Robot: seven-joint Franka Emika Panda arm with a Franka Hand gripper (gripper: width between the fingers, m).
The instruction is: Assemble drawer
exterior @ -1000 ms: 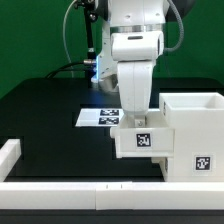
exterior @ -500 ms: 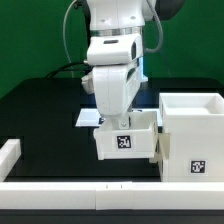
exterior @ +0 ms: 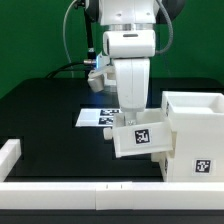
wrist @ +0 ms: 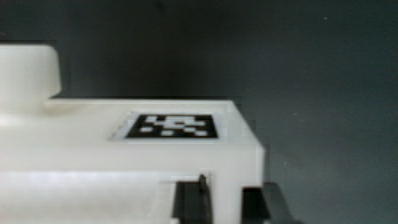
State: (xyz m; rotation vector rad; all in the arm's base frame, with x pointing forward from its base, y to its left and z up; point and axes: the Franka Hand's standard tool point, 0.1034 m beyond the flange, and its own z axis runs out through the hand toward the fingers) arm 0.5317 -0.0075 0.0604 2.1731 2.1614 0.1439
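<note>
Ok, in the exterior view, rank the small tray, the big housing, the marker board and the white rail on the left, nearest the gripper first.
1. small tray, right at the gripper, tilted.
2. big housing, just to the exterior view's right.
3. marker board, behind the arm.
4. white rail, far on the exterior view's left.

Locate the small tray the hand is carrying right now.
In the exterior view the small tray hangs tilted under the hand, right of centre, against the housing on its left side and in front of the marker board.

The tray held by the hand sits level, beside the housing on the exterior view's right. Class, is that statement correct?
Not quite. In the exterior view the tray is tilted, its tag turned askew, not level. The rest holds: the hand has it, and the housing stands beside it on the exterior view's right.
</note>
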